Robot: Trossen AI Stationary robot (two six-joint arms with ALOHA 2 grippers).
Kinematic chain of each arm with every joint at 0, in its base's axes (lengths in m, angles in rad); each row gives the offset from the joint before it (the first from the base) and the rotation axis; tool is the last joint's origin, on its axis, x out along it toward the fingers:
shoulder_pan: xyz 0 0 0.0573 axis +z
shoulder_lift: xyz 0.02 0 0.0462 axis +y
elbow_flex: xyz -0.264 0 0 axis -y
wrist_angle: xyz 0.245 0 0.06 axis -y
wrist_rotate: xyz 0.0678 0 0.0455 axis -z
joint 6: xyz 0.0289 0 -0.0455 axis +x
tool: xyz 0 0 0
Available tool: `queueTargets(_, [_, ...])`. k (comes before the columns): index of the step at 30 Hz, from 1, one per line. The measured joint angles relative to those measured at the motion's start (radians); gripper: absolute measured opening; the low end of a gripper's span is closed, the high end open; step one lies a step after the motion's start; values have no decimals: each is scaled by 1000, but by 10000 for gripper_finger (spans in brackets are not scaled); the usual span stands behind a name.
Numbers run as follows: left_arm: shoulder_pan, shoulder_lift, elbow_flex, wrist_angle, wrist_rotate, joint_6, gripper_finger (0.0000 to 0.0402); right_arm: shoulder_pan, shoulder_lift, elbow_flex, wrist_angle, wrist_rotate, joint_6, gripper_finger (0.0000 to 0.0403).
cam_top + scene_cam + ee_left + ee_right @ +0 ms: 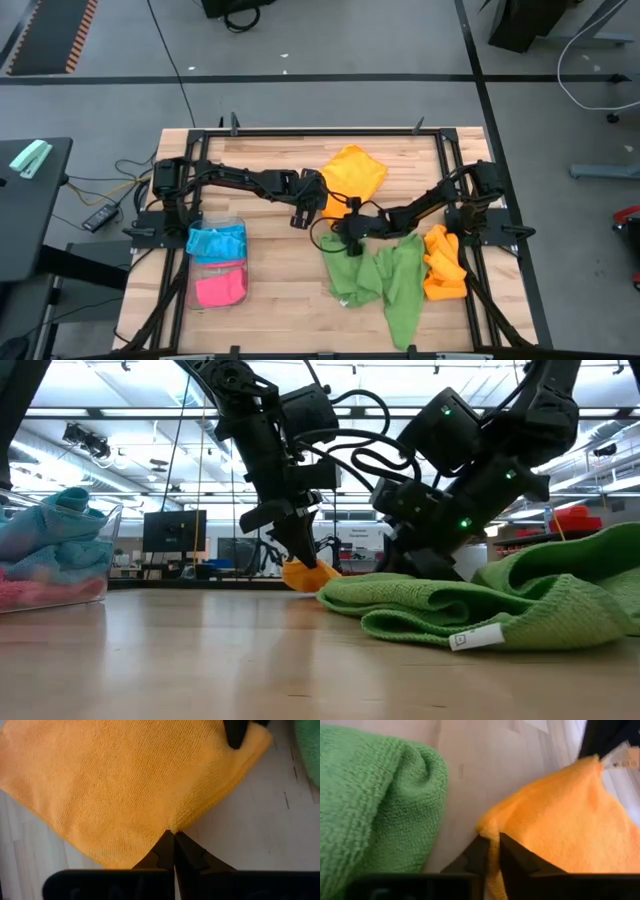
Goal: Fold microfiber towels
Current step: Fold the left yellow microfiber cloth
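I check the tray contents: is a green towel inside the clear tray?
No, the clear tray holds only a blue towel and a pink towel.

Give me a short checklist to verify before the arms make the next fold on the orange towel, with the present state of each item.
1. Left gripper shut on the edge of the orange towel: ok, the fingers pinch its hem in the left wrist view.
2. Right gripper holds the same towel: ok, a corner sits between its fingers.
3. Towel lies flat on the table: cannot tell; one side looks bunched from above.
4. Green towels clear of the fold path: not ok, they lie right beside the right gripper.
5. Tray with the blue and pink towels out of the way: ok, it stands apart near the left arm's base.
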Motion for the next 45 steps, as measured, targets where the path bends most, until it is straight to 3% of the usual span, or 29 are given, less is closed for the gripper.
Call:
queueTargets(5, [0,0,0,-23,64,25,20,-2,-8,-2,-10,8,41,11])
queueTargets(8, [0,-1,-19,-17,132,30,21,3,-35,-3,-36,-15,89,7])
queueTargets(13, [-12,8,-82,40,139,27,35,4,-90,-3,-100,-47,196,5])
queueTargets(25, [-36,1,-97,81,138,-4,193,-17,-212,-2,-221,-105,437,3])
queueTargets(30, [-53,33,-97,123,90,-37,228,-22,-228,-2,-232,-116,480,4])
queueTargets(36, [-79,53,-95,131,-6,-48,214,-23,-228,-2,-233,-117,532,6])
queueTargets(45, [-71,58,-95,111,-56,-25,100,-23,-228,-2,-233,-131,571,7])
